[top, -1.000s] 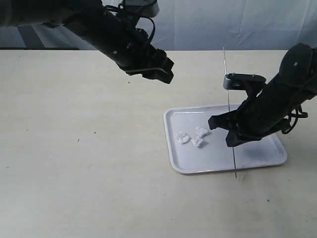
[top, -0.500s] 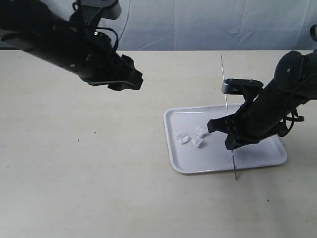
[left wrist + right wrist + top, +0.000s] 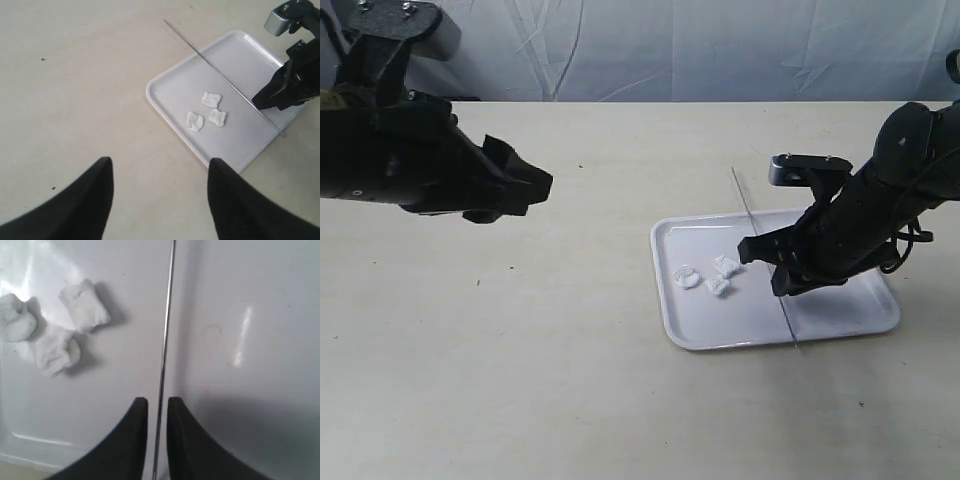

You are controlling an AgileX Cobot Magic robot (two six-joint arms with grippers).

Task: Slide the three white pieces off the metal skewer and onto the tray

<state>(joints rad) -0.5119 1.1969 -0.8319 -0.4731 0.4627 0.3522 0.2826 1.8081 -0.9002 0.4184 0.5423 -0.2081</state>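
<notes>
Your R end effector (image 3: pixel 767 268) has its fingers slightly parted, letting go of the metal skewer (image 3: pixel 752 220) low on its length. In the R wrist cam the rod (image 3: pixel 165 340) runs straight down into the narrow slot between the two black fingertips (image 3: pixel 156 402). The skewer lies across the tray. Its far end points toward the tabletop's far edge and a bit left, and its near tip sits at the tray's near rim. From these views you can't tell whether the tip touches the rim or the tabletop (image 3: pixel 520 350) just past it.

The three white pieces (image 3: pixel 718 288) lie on the tray (image 3: pixel 840 305), clustered in its left half and clear of the rod. Two of them are touching or nearly so, w/ the third just beside. The L wrist cam shows the same trio (image 3: pixel 211 99) beside the skewer (image 3: pixel 220 74), which crosses diagonally over the tray (image 3: pixel 235 55). Up close they look like soft, crumpled lumps (image 3: pixel 84 305) on glossy white (image 3: pixel 250 390).

The tray sits toward the tabletop's right edge, approx mid-depth.

Your L end effector (image 3: pixel 520 190) is spread wide, w/ both fingers well apart in its own cam (image 3: pixel 160 162). It hovers over the left part of the tabletop, well apart from the tray.
</notes>
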